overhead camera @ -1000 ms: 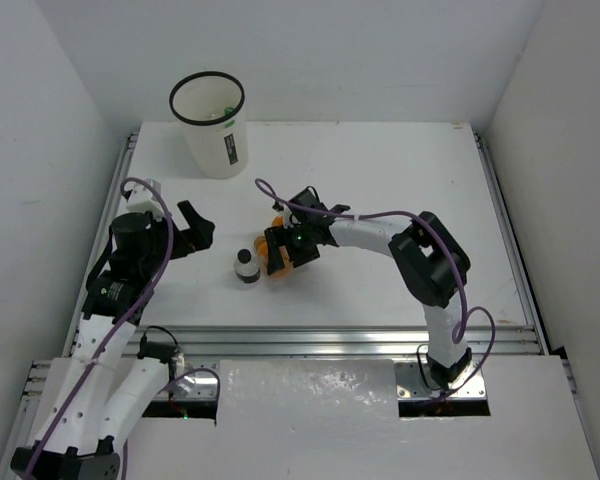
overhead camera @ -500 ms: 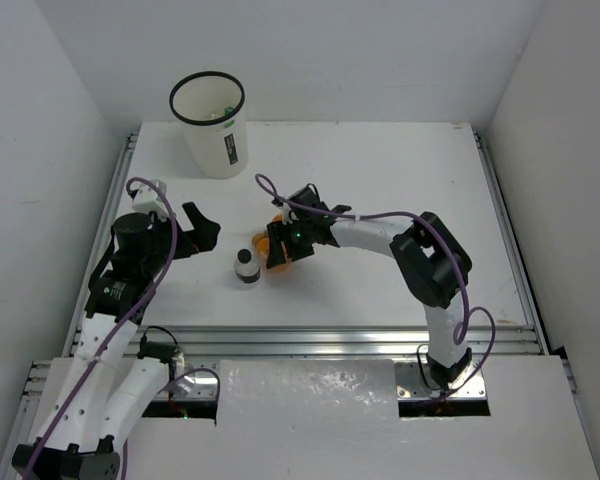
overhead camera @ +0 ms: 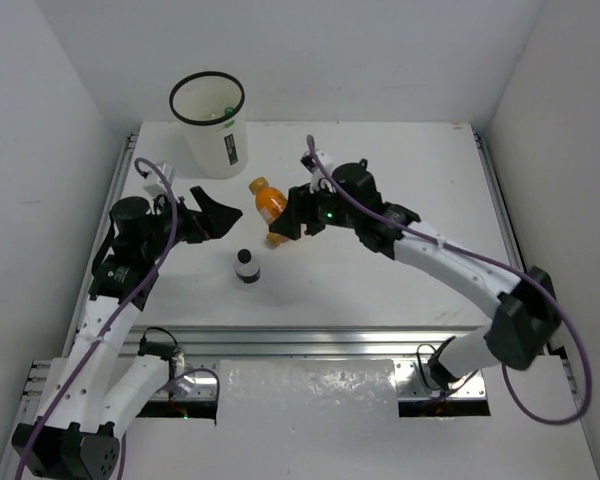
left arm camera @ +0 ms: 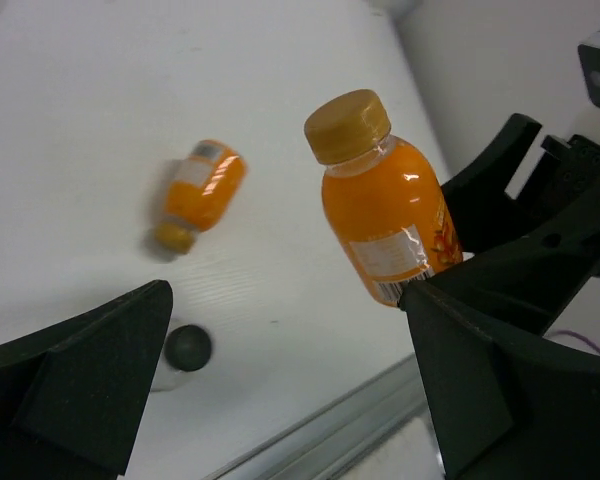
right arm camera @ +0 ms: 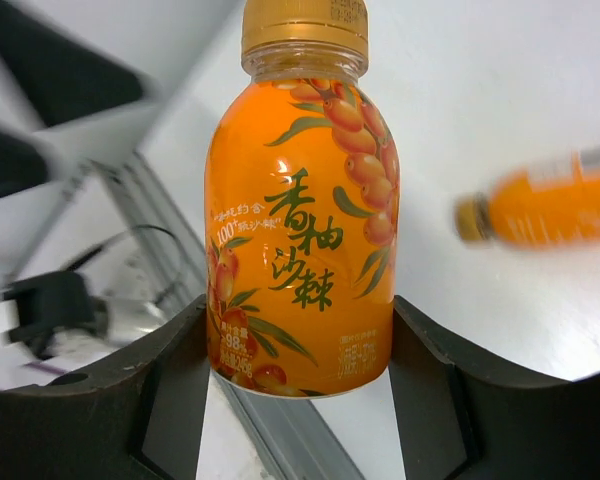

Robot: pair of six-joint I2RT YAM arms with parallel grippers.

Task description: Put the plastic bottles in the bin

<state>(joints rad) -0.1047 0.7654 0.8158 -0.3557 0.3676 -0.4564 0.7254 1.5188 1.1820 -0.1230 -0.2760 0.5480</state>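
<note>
My right gripper (overhead camera: 280, 212) (right arm camera: 295, 370) is shut on an orange bottle (overhead camera: 267, 199) (right arm camera: 305, 230) (left arm camera: 385, 210) with a yellow cap, held in the air above the table. A second orange bottle (overhead camera: 276, 239) (left arm camera: 198, 190) (right arm camera: 552, 198) lies on its side on the table beneath it. A short black-and-white bottle (overhead camera: 247, 266) (left arm camera: 185, 348) stands upright nearby. My left gripper (overhead camera: 217, 216) (left arm camera: 290, 400) is open and holds nothing, just left of the lifted bottle. The white bin (overhead camera: 218, 152) with a black rim stands at the far left, with something green inside.
White walls close in the table on three sides. A metal rail (overhead camera: 330, 340) runs along the near edge. The purple cable (overhead camera: 430, 235) lies along the right arm.
The right gripper has shut on the orange bottle and lifted it off the table. The left gripper has moved forward and right, still open.
</note>
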